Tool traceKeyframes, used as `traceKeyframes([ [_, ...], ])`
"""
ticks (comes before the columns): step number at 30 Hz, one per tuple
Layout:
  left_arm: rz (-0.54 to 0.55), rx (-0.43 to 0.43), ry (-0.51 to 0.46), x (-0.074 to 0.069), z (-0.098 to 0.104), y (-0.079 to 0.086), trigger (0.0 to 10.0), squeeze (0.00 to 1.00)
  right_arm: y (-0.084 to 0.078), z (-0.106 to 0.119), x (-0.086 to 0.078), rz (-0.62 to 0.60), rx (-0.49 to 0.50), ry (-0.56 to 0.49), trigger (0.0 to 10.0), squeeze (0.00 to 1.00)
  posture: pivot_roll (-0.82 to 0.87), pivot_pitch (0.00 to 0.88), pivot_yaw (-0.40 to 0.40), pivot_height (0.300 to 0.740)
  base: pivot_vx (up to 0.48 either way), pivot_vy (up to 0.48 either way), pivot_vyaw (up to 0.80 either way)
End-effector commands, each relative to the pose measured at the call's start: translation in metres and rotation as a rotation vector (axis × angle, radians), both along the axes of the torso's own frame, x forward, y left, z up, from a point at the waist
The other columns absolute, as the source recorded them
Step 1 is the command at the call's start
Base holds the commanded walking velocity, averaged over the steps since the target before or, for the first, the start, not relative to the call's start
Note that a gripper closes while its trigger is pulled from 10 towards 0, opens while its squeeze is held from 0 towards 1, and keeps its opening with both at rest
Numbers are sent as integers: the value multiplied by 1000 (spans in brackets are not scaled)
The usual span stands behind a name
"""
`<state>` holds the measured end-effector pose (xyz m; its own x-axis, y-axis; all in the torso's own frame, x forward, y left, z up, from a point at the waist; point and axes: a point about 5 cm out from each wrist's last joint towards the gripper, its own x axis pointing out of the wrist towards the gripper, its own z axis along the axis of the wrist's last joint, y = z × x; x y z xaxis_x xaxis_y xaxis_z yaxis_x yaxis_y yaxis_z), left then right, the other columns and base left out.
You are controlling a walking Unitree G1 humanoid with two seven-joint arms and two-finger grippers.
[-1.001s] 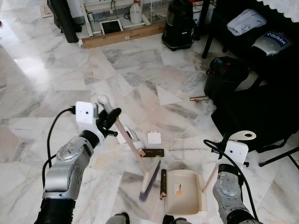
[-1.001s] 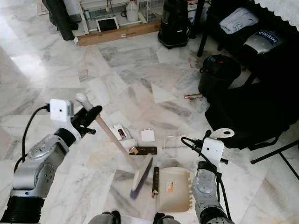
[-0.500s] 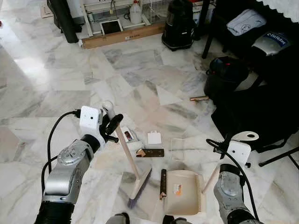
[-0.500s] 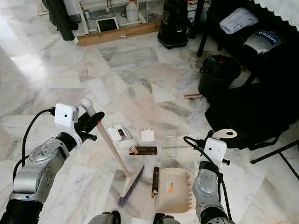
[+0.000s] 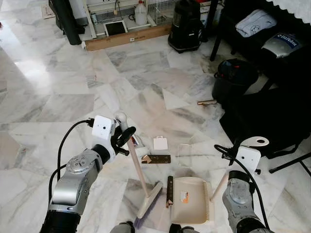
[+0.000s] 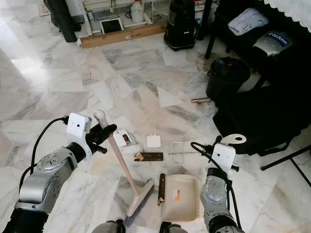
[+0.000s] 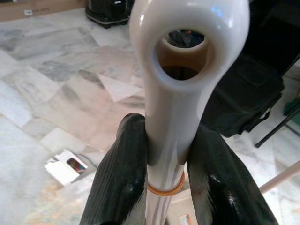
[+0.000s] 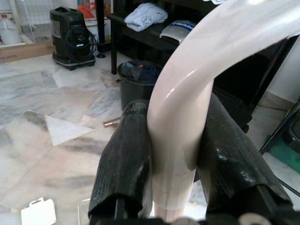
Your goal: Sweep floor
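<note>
Cream broom [image 5: 146, 182] pinched near its looped top by left end effector [image 5: 125, 137], head swung back from lower left towards dustpan [image 5: 191, 199] at lower centre since a second ago; litter [image 5: 158, 158] probably next. Dustpan handle clamped in right end effector [image 8: 176, 154]. Blue lettering upper right, unreadable.

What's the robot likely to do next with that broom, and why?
Probably the left gripper, shut on the broom, drags the bristles rightward toward the dustpan held by the right gripper. A dark strip lies between bristles and dustpan mouth, and more scraps lie beyond.
</note>
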<state>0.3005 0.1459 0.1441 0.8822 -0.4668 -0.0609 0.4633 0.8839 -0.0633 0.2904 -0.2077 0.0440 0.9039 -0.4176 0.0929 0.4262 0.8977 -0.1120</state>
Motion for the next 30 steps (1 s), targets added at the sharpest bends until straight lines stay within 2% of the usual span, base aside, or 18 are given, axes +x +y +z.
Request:
traceKeyframes([
  [1,-29,-36,0,-2,4,-4,10000,0,-3,-13,-9,4,-20,75,10000,0,309,209,-2,740,0,0,0],
  [12,-116,-155,63,-6,9,-11,10000,0,-3,-14,-10,7,-23,84,10000,0,311,206,-1,740,0,0,0],
  [14,-140,-241,65,-6,17,-12,10000,0,-2,-13,-8,8,-24,79,10000,0,311,198,-3,740,0,0,0],
  [15,-140,-241,65,-6,17,-12,10000,0,-2,-13,-8,8,-24,79,10000,0,311,198,-3,740,0,0,0],
  [17,-149,-300,54,-4,23,-14,10000,0,-2,-12,-7,9,-22,80,10000,0,314,190,-4,740,0,0,0],
  [20,-150,-318,47,-3,26,-14,10000,0,-2,-12,-6,10,-22,80,10000,0,315,187,-5,740,0,0,0],
  [24,-114,-305,7,1,32,-9,10000,0,-2,-10,-4,10,-22,76,10000,0,314,181,-5,740,0,0,0],
  [25,-34,-273,-46,6,38,0,10000,0,-3,-9,-3,10,-21,77,10000,0,317,180,-6,740,0,0,0],
  [26,-9,-259,-64,8,39,3,10000,0,-3,-9,-3,10,-21,78,10000,0,317,180,-6,740,0,0,0],
  [30,37,-211,-101,10,42,10,10000,0,-3,-10,-3,10,-21,79,10000,0,315,179,-5,740,0,0,0],
])
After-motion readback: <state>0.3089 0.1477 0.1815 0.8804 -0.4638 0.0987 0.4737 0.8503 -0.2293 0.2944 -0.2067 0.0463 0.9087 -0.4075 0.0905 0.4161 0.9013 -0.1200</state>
